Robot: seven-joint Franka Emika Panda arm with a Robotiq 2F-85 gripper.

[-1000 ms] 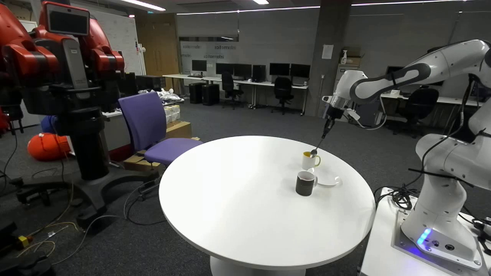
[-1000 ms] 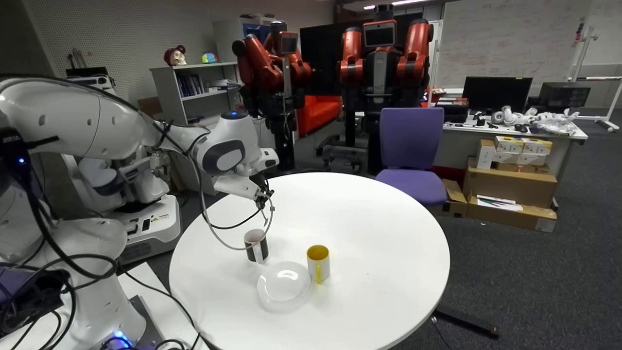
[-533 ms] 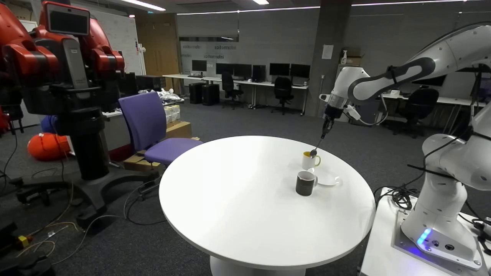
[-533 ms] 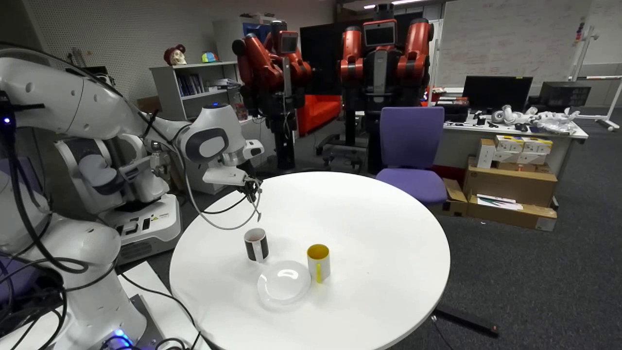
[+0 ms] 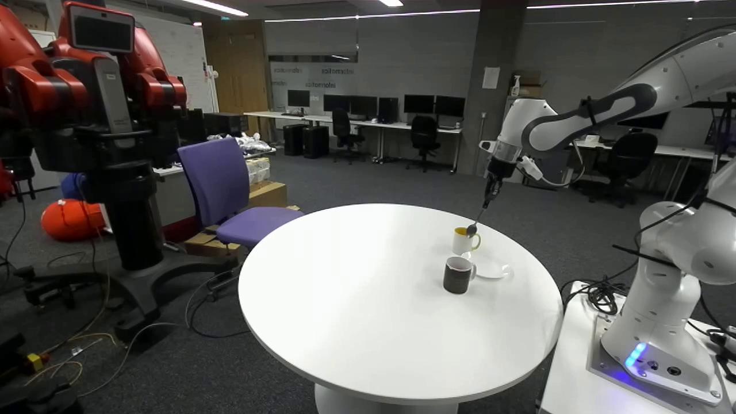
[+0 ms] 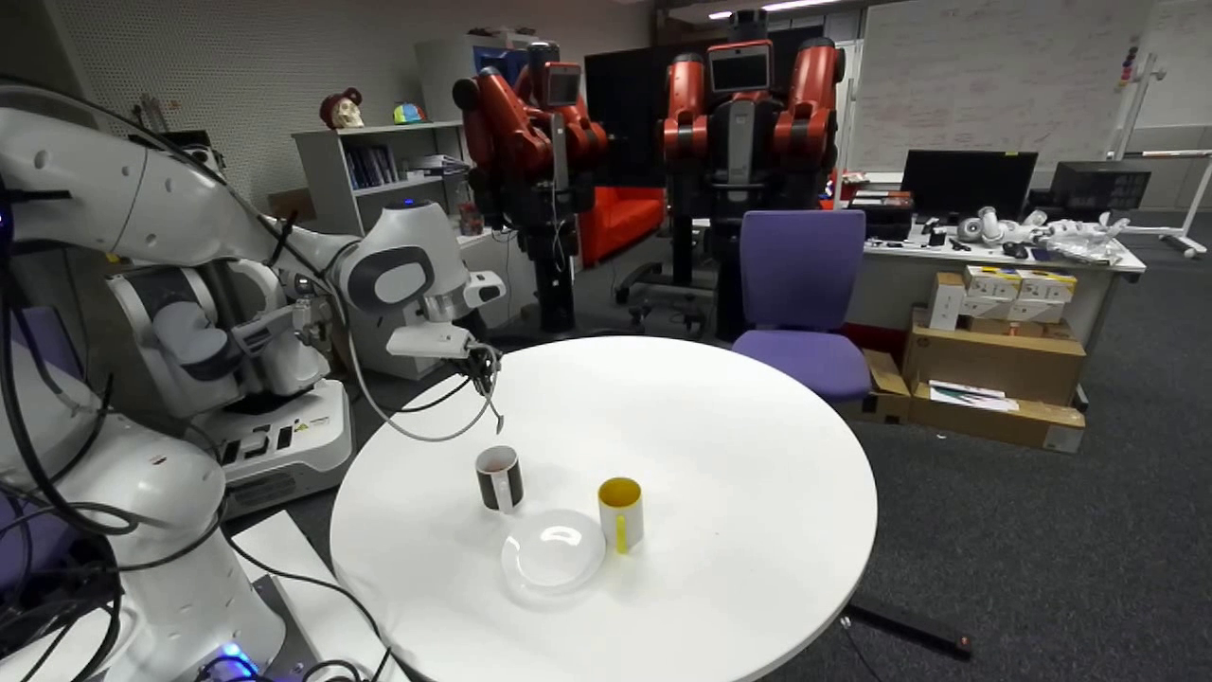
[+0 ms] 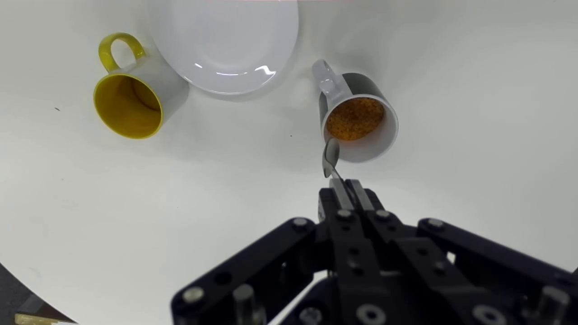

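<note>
My gripper is shut on a metal spoon, whose bowl points down beyond the fingertips. In an exterior view the spoon hangs above the table, just behind the black-and-white mug. From the wrist, its bowl overlaps the near rim of that mug, which has orange-brown contents; the height between them is hard to judge. A white mug with yellow inside and handle stands upright, apart from the spoon. Between the mugs is a white plate. The spoon's handle end is hidden by the fingers.
All of this stands on a round white table. A purple chair is at its far edge in an exterior view. Red robots stand behind. A cable loop hangs from the wrist near the black-and-white mug.
My gripper and spoon have shifted left and slightly up in an exterior view, slowing lately. The cable loop no longer crosses the black-and-white mug there. Mugs and plate stay put; the grip is unchanged.
</note>
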